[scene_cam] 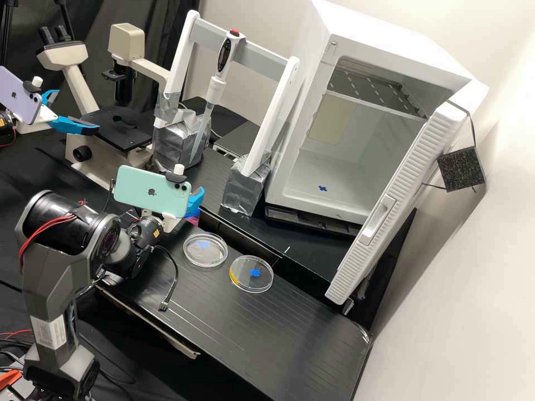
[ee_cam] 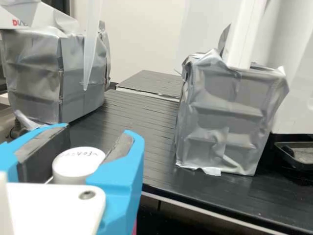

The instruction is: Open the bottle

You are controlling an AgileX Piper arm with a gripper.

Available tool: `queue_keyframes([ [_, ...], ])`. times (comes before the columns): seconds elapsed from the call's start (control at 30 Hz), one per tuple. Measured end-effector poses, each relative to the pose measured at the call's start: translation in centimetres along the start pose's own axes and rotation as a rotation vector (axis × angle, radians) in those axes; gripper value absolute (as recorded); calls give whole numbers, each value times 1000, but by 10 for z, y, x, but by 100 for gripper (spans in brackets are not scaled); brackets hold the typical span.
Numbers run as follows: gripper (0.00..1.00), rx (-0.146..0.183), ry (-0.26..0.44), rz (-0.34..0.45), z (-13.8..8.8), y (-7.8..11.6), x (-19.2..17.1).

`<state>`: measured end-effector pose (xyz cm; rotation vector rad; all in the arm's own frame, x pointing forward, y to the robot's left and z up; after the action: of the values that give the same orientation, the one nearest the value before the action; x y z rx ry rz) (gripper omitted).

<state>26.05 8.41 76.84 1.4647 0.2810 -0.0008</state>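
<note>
My fingers (scene_cam: 194, 203): smooth blue plastic, low sheen. Their pads (ee_cam: 41, 154): dark, matt, scuffed. White cap (ee_cam: 76, 165) between them: smooth, plastic-looking, matt. Silver wrappings (ee_cam: 225, 112): creased, foil-like, softly glossy. Two petri dishes (scene_cam: 186, 257) (scene_cam: 270, 277): clear, glossy. Bench top (scene_cam: 234, 334): black, ridged, satin. Cabinet door (scene_cam: 370, 245): white, ribbed plastic. Block (scene_cam: 461, 169) on it: rough, black, foam-like.

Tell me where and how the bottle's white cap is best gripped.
I'd take the white cap by its side wall, pinching opposite sides, coming in roughly level from the robot's side. It is round and looks upright with its flat top facing up, so the curved wall should suit the jaws best.
</note>
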Motion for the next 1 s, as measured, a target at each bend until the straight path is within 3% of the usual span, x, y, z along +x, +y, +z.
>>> queue_keyframes([
  [0.77, 0, -3, 19, 0, -4, 0, -4],
  [1.0, 0, 29, 33, 35, -6, 11, -9],
])
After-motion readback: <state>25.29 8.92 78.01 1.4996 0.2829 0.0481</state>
